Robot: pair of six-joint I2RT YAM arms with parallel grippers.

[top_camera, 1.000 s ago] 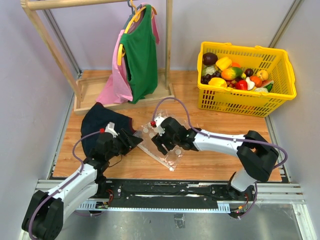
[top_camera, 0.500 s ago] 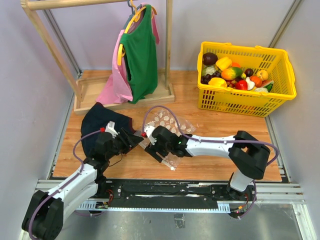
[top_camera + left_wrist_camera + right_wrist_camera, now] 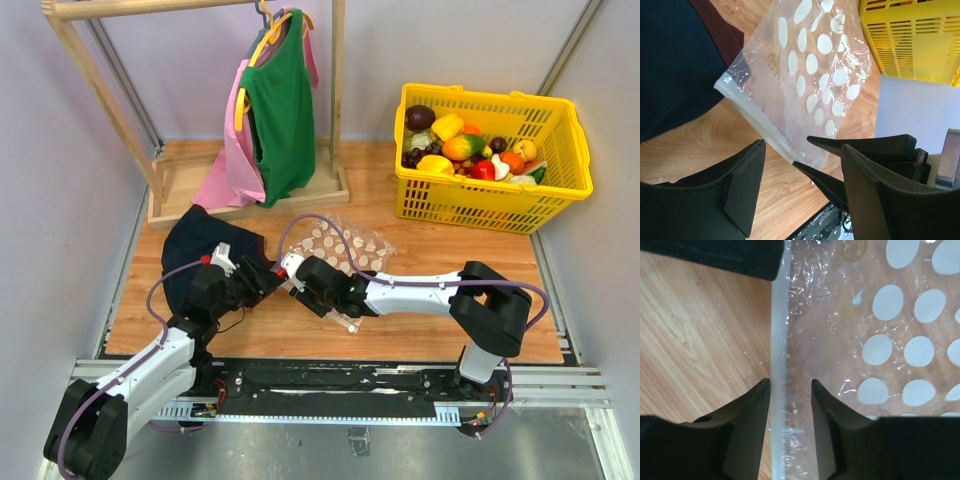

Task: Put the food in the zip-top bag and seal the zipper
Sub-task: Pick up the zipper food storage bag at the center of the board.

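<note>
The zip-top bag [image 3: 348, 248] lies flat on the wooden table, clear with white dots and nothing visible inside. Its zipper [image 3: 778, 340] is a pale strip along the near-left edge. My right gripper [image 3: 305, 288] points down over that edge. In the right wrist view it [image 3: 790, 382] is narrowly open, with the strip running between the jaws, close to the left finger. My left gripper [image 3: 268, 278] is open and empty beside the bag's near-left corner. In the left wrist view it [image 3: 802, 145] faces the zipper [image 3: 755, 117]. The food [image 3: 465, 150] is piled in the yellow basket.
The yellow basket [image 3: 560, 190] stands at the back right. A dark navy cloth [image 3: 200, 250] lies just left of the bag and touches its corner. A wooden clothes rack [image 3: 200, 195] with a green and a pink garment stands at the back left.
My right gripper has slid left along the bag's zipper edge toward my left gripper. The bag has shifted and more of it now shows behind the gripper. The left arm has barely moved.
</note>
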